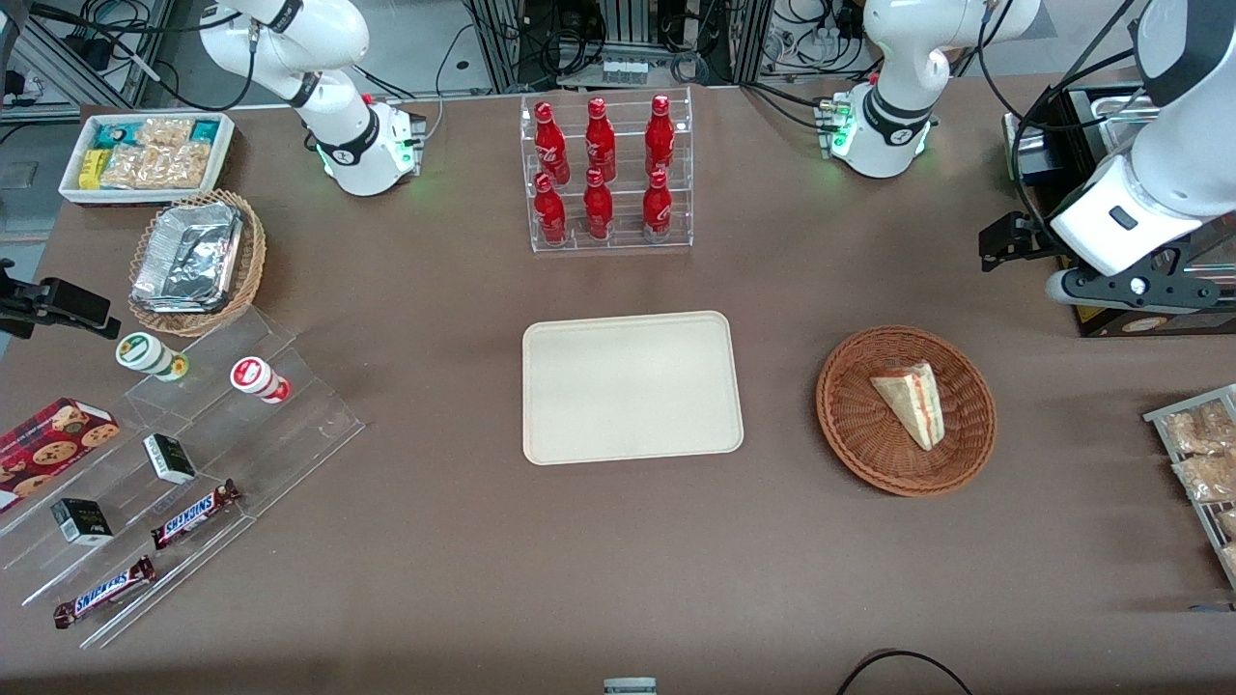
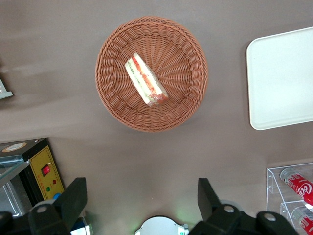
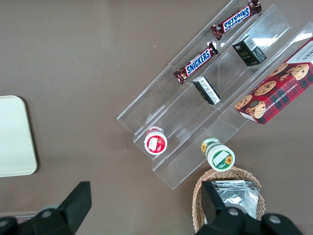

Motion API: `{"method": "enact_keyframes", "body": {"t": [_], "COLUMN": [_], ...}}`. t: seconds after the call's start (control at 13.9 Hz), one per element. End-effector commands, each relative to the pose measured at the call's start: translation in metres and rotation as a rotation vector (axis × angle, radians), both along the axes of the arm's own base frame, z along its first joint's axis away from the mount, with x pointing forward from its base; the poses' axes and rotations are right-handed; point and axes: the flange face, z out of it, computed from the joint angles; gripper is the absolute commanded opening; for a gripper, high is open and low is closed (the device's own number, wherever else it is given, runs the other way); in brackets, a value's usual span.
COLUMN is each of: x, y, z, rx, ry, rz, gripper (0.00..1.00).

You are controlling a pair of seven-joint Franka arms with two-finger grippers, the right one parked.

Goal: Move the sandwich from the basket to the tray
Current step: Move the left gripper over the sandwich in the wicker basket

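**A:** Where does the job stand?

**B:** Nothing looks done yet, as far as I can judge. The sandwich (image 1: 912, 401) lies in the basket (image 1: 850, 425), toward the working arm's end of the tabletop (image 1: 618, 560). The tray (image 1: 632, 386) sits bare at the middle, well apart from the basket. The reach, the grasp, the lift and the carry are all left.

**A:** And the gripper?

**B:** The gripper (image 2: 142, 200) hangs high above the tabletop, away from the basket and farther from the front camera than it. Its fingers (image 2: 73, 198) are spread wide and hold nothing.

**A:** How does the sandwich lie?

**B:** It is a wedge lying on its side, roughly mid-basket. Its long axis runs diagonally. The narrow tip points toward the front camera, slanting a little toward the working arm's end. The broad end faces the bottle rack (image 1: 606, 174). One long edge, turned toward the working arm's end, shows the red and green filling.
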Motion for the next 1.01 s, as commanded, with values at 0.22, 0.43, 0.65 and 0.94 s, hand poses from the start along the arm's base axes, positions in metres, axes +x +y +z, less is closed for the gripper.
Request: {"method": "enact_keyframes", "body": {"t": [0.22,0.43,0.65,0.94], "x": [0.008,0.015,0.017,0.010], "y": [0.000,-0.004,-0.006,-0.004], "z": [-0.015,-0.065,-0.127,-0.215], "rx": [0.002,-0.003,-0.008,-0.019], "ry": [0.025,0.054,0.010,-0.066], "rz": [-0.014,-0.022,-0.027,-0.025], "gripper": [1.00,1.00,1.00,1.00]}}
